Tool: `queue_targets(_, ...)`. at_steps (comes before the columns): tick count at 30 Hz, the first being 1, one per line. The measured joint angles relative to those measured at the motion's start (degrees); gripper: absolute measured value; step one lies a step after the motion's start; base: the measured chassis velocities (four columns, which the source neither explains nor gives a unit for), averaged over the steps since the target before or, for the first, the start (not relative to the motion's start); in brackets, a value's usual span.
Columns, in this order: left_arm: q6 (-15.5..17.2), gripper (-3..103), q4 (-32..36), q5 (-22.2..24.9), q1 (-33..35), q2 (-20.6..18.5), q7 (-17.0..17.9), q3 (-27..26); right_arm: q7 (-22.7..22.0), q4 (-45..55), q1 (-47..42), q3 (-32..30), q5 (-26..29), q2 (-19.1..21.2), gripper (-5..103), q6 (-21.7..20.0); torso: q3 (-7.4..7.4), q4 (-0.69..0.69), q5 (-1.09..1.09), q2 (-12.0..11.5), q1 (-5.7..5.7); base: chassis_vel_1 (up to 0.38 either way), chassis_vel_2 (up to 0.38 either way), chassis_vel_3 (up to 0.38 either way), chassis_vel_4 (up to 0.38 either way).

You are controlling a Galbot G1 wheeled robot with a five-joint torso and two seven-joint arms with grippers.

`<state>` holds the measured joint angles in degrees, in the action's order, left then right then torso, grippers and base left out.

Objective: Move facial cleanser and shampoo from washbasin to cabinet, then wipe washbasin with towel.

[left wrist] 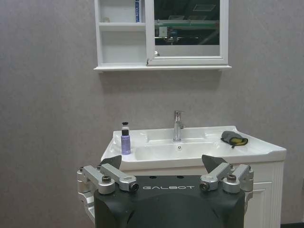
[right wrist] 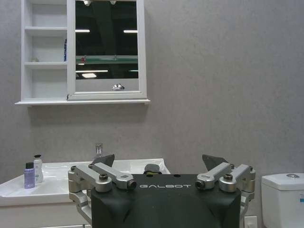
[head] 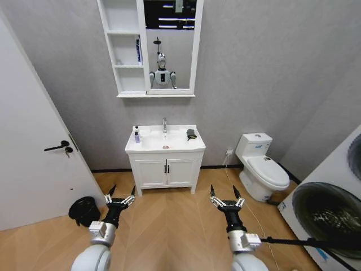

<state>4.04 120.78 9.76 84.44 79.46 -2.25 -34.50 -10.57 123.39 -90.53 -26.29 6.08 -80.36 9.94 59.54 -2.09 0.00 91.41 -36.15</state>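
Both the left gripper (head: 120, 198) and right gripper (head: 227, 199) hang low in frame, jaws spread. The small purple bottle (left wrist: 125, 142) looks light, stiff, perhaps slippery; its middle seems the best place to grip.

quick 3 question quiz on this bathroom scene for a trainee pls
1. True or false: the towel lies on the washbasin rim, on the far side of the tap from the bottles.
2. The purple bottle stands: A in the cabinet, B on the washbasin, C on the toilet.
3. Fill in: the left gripper and right gripper are both ____, holding nothing.

Key: 1 true; 2 B; 3 open.
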Motion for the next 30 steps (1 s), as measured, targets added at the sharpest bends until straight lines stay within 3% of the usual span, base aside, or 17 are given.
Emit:
queue_targets(7, 0.0, 94, -0.6, 0.0, -0.3, 0.3, 0.0, 0.0, 0.1, -0.3, 0.0, 0.0, 0.0, 0.3, 100, 0.2, 0.02, 0.00, -0.01, 0.0, -0.04, -0.195, 0.193, 0.190, -0.202)
queue_targets(14, 0.0, 100, -1.0, 0.0, -0.7, 0.5, 0.0, -0.1, 0.5, -0.4, 0.3, 0.0, 0.0, 0.3, 100, 0.6, 0.02, -0.01, 0.01, 0.0, -0.04, -0.246, 0.271, 0.270, -0.267)
queue_targets(18, 0.0, 94, -1.0, 0.1, -0.7, 0.5, 0.0, -0.4, 0.8, -0.9, 0.5, 0.1, 0.0, 0.3, 100, 0.9, 0.01, -0.01, 0.00, 0.0, -0.02, -0.335, 0.313, 0.339, -0.331)
queue_targets(30, -0.3, 96, -1.2, 0.1, -0.8, 0.6, 0.0, -0.3, 2.5, -1.5, 0.5, 0.3, -1.2, 0.2, 100, 3.0, 0.01, 0.00, 0.01, 0.0, -0.02, -0.361, 0.361, 0.367, -0.366)
